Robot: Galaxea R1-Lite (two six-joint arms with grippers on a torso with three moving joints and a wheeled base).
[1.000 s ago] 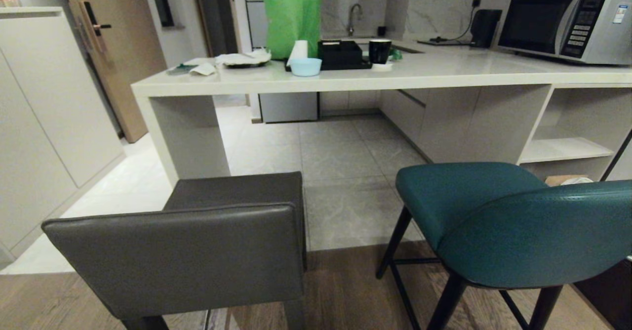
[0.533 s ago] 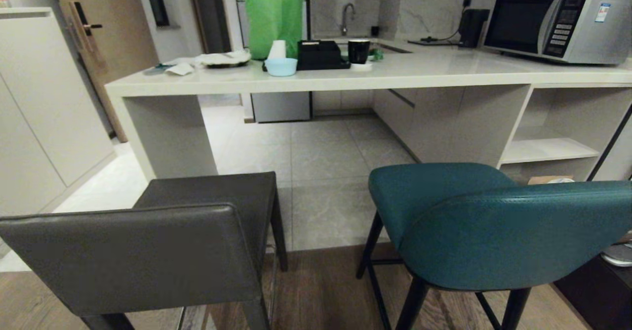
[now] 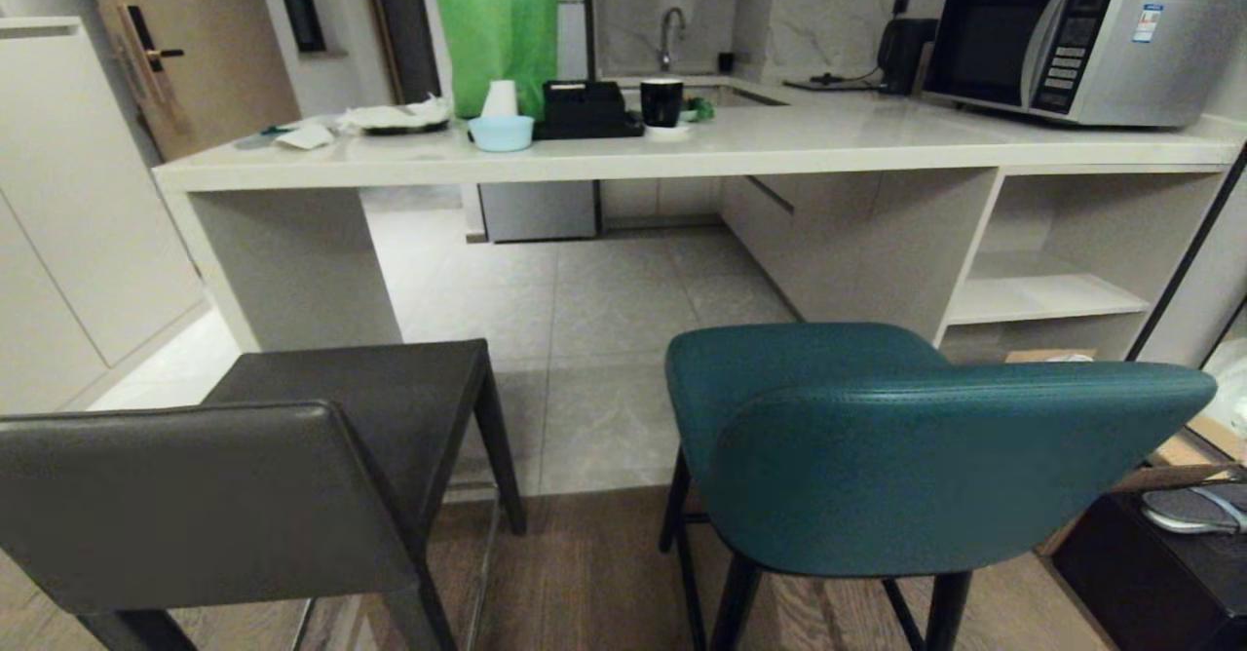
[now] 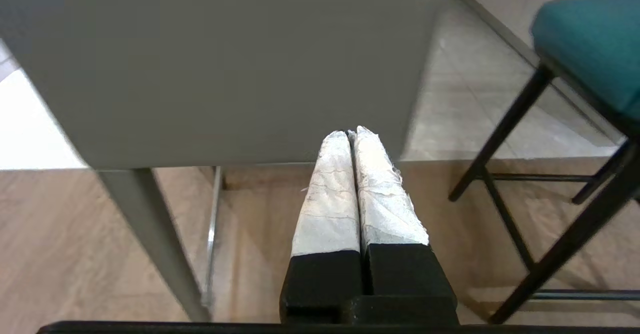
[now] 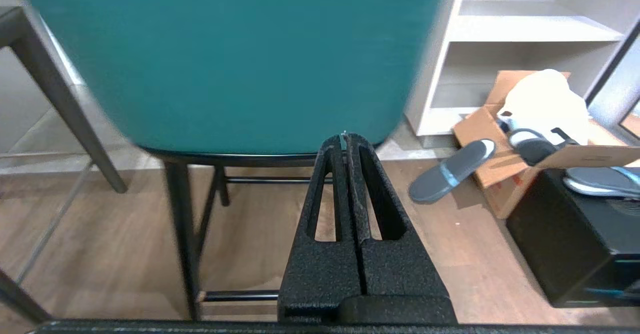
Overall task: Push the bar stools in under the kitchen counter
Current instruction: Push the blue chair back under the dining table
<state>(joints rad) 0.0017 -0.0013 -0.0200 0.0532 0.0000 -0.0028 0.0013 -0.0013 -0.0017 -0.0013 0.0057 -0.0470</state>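
Left gripper (image 4: 354, 133), seen only in its wrist view, has its white-wrapped fingers (image 4: 330, 189) pressed together with nothing between them; the tips point at the back of the grey stool (image 4: 225, 69), near its lower edge, and whether they touch it cannot be told. Right gripper (image 5: 344, 139), likewise seen only from its own wrist, has its black fingers (image 5: 380, 199) pressed together and empty, the tips at the lower edge of the back of the teal stool (image 5: 235, 59); contact cannot be told.

In the head view neither arm shows. At 8 o'clock stands the grey stool (image 3: 195, 495), its square back nearest the camera and its seat facing the kitchen counter (image 3: 682, 159). At 5 o'clock stands the teal stool (image 3: 925, 456) on thin black legs, curved back nearest the camera. Both stools stand out from the counter, just short of its edge, with bare tile floor (image 3: 604, 339) in the space beneath the worktop.

The counter runs from 10 o'clock to 2 o'clock. On it, from the left: crumpled paper (image 3: 395, 115), a pale blue bowl (image 3: 501, 132), a green bag (image 3: 492, 22), a black tray (image 3: 585, 110), a black mug (image 3: 661, 102) and a microwave (image 3: 1081, 47) at 2 o'clock. White shelving (image 3: 1047, 295) opens below the microwave. At 4 o'clock a slipper (image 3: 1193, 510) lies on a black box (image 3: 1150, 583).
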